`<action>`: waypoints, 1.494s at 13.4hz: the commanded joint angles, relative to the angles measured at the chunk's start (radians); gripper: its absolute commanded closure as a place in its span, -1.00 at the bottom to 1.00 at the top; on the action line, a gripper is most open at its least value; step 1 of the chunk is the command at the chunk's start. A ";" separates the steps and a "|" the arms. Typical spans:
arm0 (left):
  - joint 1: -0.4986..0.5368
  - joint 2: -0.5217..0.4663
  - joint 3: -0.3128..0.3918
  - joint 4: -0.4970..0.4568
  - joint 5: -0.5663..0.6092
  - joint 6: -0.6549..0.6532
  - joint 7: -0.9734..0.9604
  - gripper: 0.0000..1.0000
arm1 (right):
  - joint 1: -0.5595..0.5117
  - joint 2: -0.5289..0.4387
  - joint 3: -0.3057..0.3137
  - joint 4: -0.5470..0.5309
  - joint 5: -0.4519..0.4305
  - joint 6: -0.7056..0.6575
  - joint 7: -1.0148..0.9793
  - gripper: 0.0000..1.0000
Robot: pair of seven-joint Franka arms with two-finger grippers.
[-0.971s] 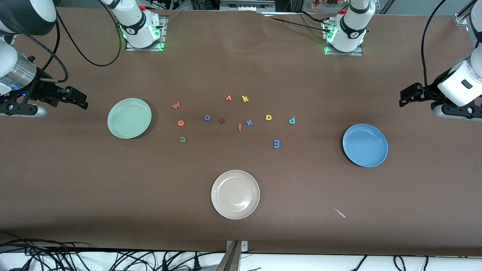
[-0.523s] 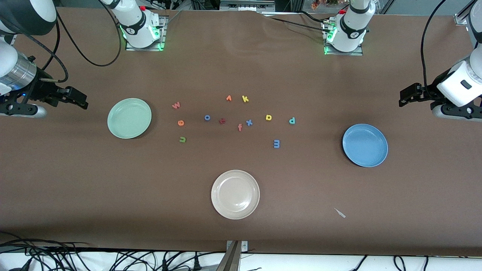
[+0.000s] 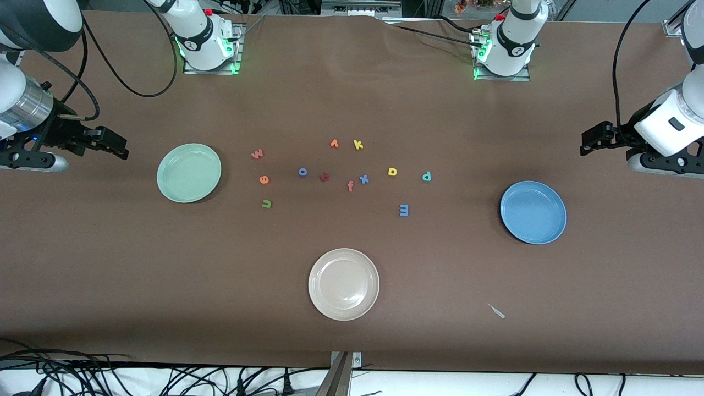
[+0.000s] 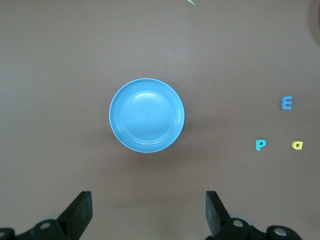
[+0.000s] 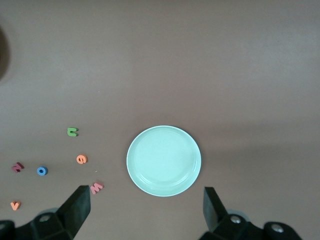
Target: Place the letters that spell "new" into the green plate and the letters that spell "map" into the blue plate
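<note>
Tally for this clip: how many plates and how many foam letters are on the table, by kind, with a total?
Plates: 3 (green plate, blue plate, beige plate)
Foam letters: 12, lying between the green and blue plates
Total: 15

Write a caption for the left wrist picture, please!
Left gripper hangs open above the empty blue plate, with the teal p, yellow a and blue m waiting nearby.

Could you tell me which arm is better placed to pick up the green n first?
Right. The green n lies beside the green plate, toward the right hand; the left hand hovers near the blue plate.
</note>
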 commanded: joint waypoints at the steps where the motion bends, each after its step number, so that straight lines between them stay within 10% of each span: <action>1: -0.001 -0.025 -0.001 -0.024 -0.011 0.017 -0.004 -1.00 | 0.001 -0.026 -0.003 -0.026 0.016 -0.001 0.008 -1.00; 20: -0.027 0.042 -0.022 -0.002 -0.011 0.017 -0.019 -1.00 | 0.001 0.110 0.000 -0.003 0.013 -0.036 -0.009 -1.00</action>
